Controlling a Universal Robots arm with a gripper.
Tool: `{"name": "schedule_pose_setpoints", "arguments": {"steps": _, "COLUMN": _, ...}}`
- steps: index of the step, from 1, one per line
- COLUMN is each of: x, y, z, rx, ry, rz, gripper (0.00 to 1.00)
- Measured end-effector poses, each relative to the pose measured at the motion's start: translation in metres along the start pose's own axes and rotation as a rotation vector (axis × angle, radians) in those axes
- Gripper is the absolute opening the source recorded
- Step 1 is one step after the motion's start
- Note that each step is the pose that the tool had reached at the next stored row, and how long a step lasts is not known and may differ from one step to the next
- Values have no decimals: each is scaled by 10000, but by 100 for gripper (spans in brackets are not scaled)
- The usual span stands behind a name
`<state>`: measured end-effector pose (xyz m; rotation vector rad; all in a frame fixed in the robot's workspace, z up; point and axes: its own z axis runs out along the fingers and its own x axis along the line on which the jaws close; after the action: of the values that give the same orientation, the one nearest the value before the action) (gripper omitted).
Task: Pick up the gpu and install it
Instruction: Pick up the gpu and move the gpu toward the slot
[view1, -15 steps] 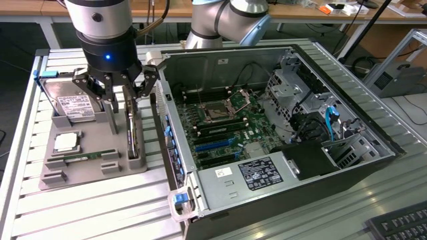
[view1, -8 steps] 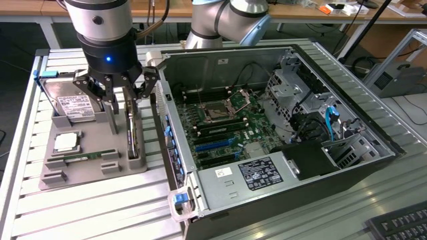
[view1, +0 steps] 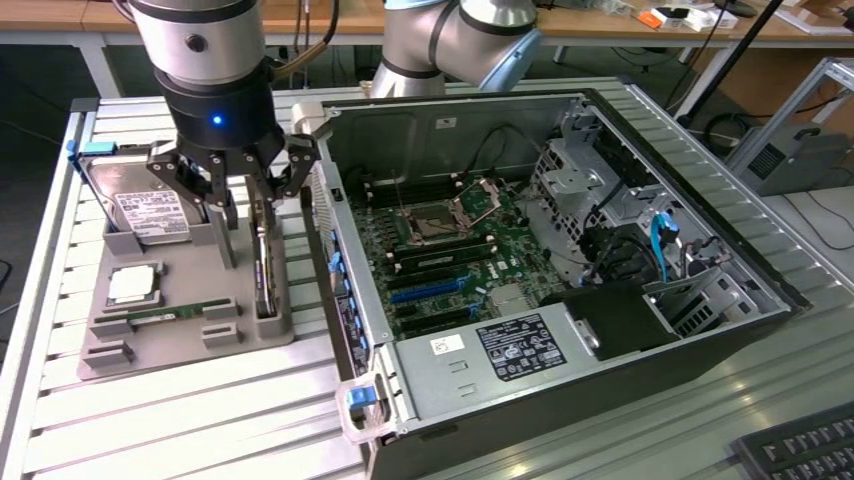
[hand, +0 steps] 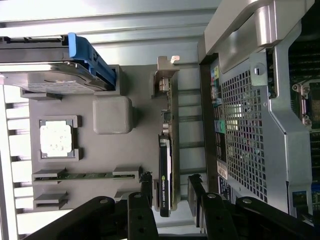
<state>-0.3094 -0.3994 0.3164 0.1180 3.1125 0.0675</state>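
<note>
Your end effector apart, each side of gpu, mid-left of frame. Gpu not lifted, not in PC yet.

Ext cam sits high, off my arm, looks down at an angle on tray + open PC case, mid range. Wrist cam looks straight down past my gripper, close. Shared: tray, gpu, case's rear panel.

On my feed I count one gpu, one hard drive, one processor chip and one memory stick: four parts. Also one grey holder tray, one open computer case, one hand.
</note>
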Motion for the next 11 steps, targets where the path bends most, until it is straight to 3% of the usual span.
{"name": "schedule_pose_setpoints", "arguments": {"steps": 11, "x": -9, "y": 0, "z": 37, "rx": 2, "ry": 1, "rz": 0, "gripper": 42}}
